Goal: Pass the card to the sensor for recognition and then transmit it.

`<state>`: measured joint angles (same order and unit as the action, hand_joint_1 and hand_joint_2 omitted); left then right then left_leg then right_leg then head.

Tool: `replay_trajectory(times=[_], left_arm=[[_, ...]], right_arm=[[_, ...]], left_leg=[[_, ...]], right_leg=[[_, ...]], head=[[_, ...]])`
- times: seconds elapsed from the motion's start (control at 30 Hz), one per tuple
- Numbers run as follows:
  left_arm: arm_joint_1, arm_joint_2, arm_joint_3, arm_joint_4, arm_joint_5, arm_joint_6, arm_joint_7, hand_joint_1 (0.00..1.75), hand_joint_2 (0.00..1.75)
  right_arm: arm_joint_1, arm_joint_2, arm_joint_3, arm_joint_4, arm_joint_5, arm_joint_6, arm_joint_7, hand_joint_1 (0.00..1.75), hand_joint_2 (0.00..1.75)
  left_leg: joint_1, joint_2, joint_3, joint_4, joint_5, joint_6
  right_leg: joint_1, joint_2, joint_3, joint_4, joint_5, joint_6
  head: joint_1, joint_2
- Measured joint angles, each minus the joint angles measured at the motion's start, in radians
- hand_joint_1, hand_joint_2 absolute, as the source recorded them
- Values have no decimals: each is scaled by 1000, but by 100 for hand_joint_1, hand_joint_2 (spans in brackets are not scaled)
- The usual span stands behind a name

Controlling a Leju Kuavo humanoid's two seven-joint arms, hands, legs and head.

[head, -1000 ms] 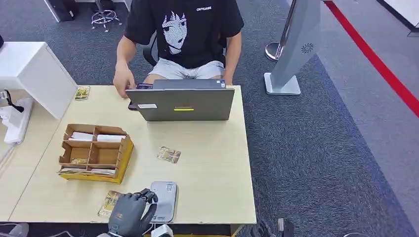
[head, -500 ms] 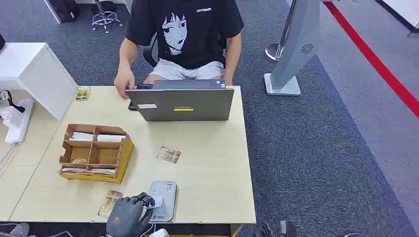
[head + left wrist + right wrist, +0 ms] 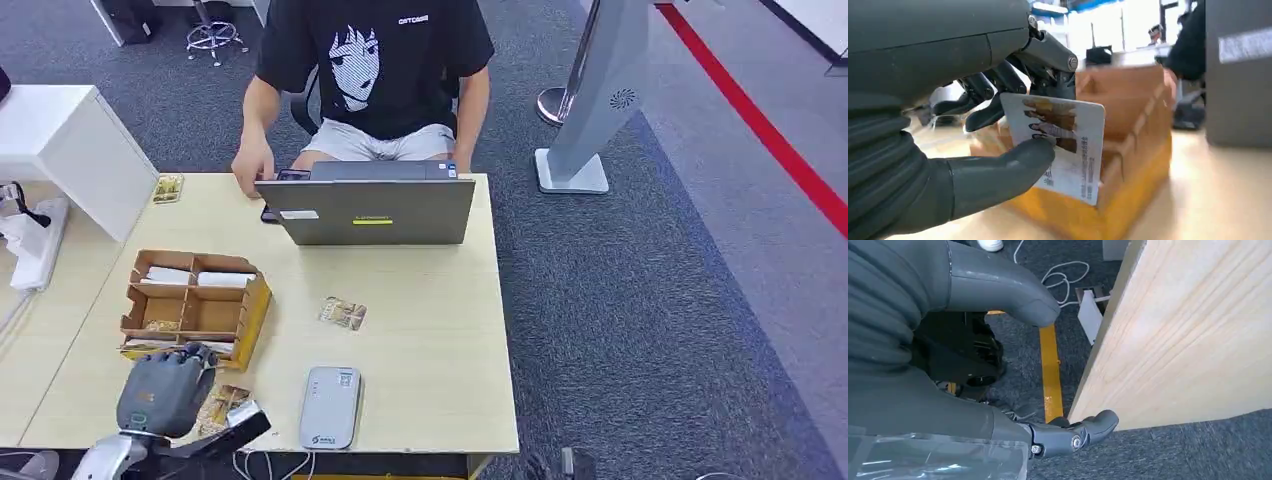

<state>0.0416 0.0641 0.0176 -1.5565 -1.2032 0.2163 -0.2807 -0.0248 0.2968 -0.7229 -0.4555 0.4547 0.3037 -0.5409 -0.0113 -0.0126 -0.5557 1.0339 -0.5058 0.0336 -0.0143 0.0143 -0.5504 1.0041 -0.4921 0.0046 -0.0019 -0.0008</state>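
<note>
The left robot hand (image 3: 160,390) hovers over the near left part of the surface (image 3: 420,350), just in front of the cardboard organizer box (image 3: 190,308). In the left wrist view the hand (image 3: 948,150) pinches a printed card (image 3: 1063,145) between its thick thumb and the darker fingers (image 3: 998,107), the card standing roughly on edge with the box's yellow-orange wall (image 3: 1128,165) close behind it. From the head view the card itself is hidden under the hand.

The grey card sensor (image 3: 331,406) lies flat near the front edge of the surface, to the right of the hand and apart from it. Another card (image 3: 222,408) lies on the surface between the hand and the sensor, partly under the wrist. A further card (image 3: 342,313) rests near the middle, and one more (image 3: 167,188) sits at the far left corner.

The right robot hand (image 3: 998,340) hangs below the edge of the surface, fingers spread and holding nothing.

Across the surface, a person in a black T-shirt (image 3: 375,60) sits behind an open laptop (image 3: 370,210).
</note>
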Motion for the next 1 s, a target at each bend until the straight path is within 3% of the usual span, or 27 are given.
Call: replay_trajectory(times=[0.2,0.47,1.0], left_arm=[[-118,5,12,-37,-31,-32,68,175,175],[-247,4,19,-43,-43,-71,114,175,175],[-402,5,60,29,-105,-116,169,175,175]], right_arm=[[-12,0,0,18,28,-3,4,0,175],[-27,0,0,41,48,-5,8,0,175],[-53,0,2,78,72,-13,19,0,175]], left_leg=[[0,-1,0,0,0,0],[0,-1,0,0,0,0],[0,0,-1,0,0,0]], right_leg=[[0,-1,0,0,0,0],[0,0,0,0,0,0],[0,0,-1,0,0,0]], head=[[0,0],[0,0],[0,0]])
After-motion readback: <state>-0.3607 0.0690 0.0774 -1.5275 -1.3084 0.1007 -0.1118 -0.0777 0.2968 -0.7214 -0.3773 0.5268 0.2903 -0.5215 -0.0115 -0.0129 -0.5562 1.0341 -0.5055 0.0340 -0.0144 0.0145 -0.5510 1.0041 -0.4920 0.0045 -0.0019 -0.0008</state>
